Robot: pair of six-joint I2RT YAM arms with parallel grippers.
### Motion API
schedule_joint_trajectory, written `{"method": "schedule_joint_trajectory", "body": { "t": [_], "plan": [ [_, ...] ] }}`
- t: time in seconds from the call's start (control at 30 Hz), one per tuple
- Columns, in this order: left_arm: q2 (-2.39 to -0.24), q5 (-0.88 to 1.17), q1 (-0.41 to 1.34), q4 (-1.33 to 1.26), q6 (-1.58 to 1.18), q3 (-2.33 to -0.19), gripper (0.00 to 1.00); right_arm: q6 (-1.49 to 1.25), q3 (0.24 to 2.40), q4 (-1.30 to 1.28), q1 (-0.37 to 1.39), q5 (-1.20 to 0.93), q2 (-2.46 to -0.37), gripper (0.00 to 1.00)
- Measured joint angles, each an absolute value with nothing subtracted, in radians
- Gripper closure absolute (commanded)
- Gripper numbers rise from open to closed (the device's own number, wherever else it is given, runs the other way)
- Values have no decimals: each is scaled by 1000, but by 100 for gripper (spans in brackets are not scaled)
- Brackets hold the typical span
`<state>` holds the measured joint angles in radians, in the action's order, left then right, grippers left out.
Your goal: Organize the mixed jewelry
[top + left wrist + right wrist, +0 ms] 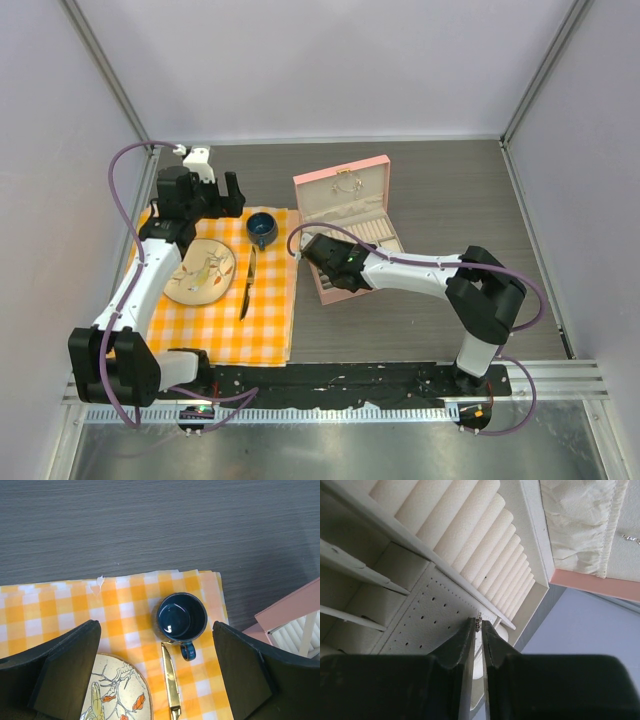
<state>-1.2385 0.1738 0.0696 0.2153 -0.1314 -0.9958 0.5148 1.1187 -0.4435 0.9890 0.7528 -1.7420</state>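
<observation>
right gripper point(480, 629) is pinched nearly closed on a tiny silvery jewelry piece point(479, 621) (barely a speck), over the perforated panel point(420, 625) at its edge, with the ring rolls point(470, 540) at 12 o'clock. left gripper point(155, 630) is spread wide above the checked cloth point(125, 605), with bare tabletop point(150, 530) at 12 o'clock.

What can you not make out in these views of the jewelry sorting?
Silvery speck between the right gripper fingertips, right wrist view: too small to identify.
Pink box front compartments, top view: hidden under the right gripper.
Plate, left wrist view: cut off by the bottom edge.
</observation>
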Motion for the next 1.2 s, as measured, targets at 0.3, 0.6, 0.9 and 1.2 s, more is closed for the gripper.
{"method": "schedule_joint_trajectory", "body": {
  "t": [0.3, 0.6, 0.9, 1.2],
  "plan": [
    [-1238, 176, 68, 215, -131, -995, 0, 494, 1138, -464, 989, 747, -1742, 73],
    [-1238, 176, 63, 214, -131, -991, 0, 466, 1168, -506, 989, 691, -1734, 73],
    [-1228, 176, 62, 214, -132, -991, 0, 456, 1169, -510, 984, 667, -1716, 73],
    [-1227, 176, 62, 214, -132, -991, 0, 457, 1183, -509, 952, 671, -1672, 73]
  ]
}}
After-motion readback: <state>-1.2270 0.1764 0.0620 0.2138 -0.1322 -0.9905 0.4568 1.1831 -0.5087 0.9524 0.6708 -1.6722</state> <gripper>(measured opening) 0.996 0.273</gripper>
